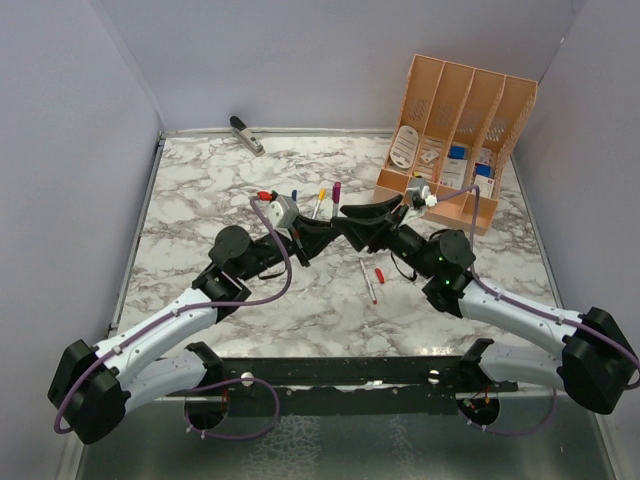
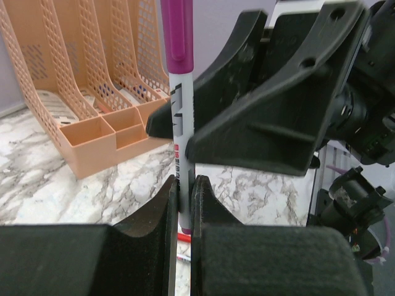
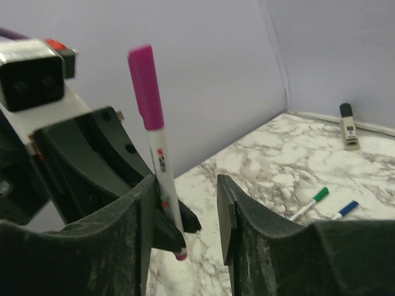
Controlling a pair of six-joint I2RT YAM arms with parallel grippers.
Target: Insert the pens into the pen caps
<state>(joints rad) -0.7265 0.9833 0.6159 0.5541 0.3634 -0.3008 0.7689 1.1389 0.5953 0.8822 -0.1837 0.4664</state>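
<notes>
Magenta-capped pen [image 2: 183, 117] stood upright above mid-table, my left gripper [image 2: 184, 188] clamped on its barrel, my right gripper [image 3: 185, 191] parted around it; I judged backing the right straight off, without nudging, best. Five pens counted: green pen [image 3: 316, 198], blue pen [image 3: 345, 209], yellow pen [image 1: 320, 200] lay capped, one bare pen [image 1: 368, 282] beside one red cap [image 1: 378, 275]

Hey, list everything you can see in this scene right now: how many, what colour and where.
magenta pen: one, white barrel, magenta cap, upright in left tool
green pen: one, lying on table
blue pen: one, beside the green pen
yellow pen: one, mid-table behind the arms
red-tipped pen: one, white, table centre
red cap: one, beside that pen
stapler-like object: one, grey-black, back left
file organiser: one, orange, back right
table: one, white-grey marble
left tool: one, black, shut on magenta pen
right tool: one, black, open around it
</notes>
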